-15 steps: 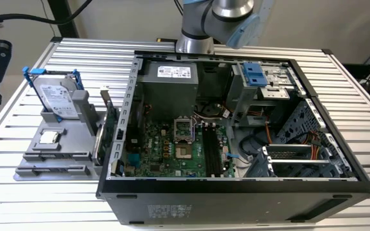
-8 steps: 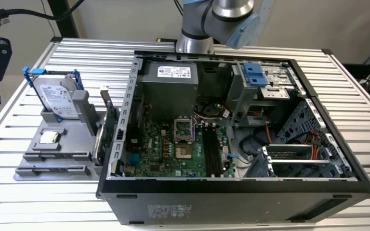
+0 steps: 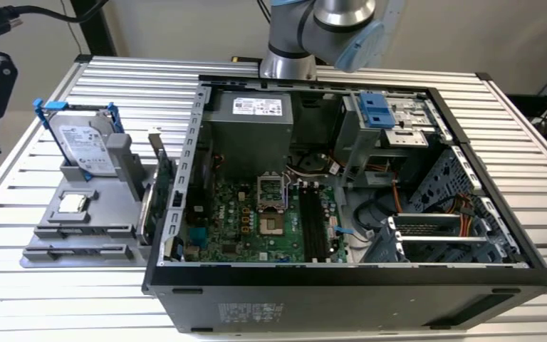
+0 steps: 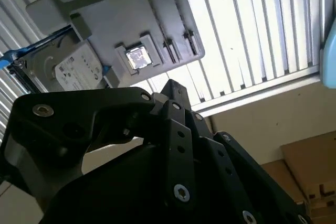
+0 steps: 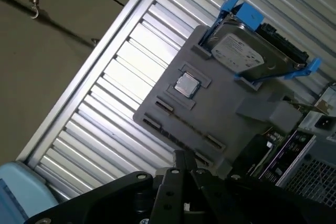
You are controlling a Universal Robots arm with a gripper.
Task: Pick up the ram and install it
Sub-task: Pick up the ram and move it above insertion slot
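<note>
Gripper (image 5: 184,157): fingertips drawn together, nothing held. It hangs off the table's edge at the exterior view's left, well apart from the grey tray (image 3: 40,246). The ram cannot be told from the tray. It is judged to stand edge-up in the long slots (image 3: 82,231) along the tray's near side. The memory sockets (image 3: 313,222) in the open case (image 3: 350,274) look vacant. Advice: open the fingers before descending, align them with the slot's length, grasp mid-length and lift straight.
</note>
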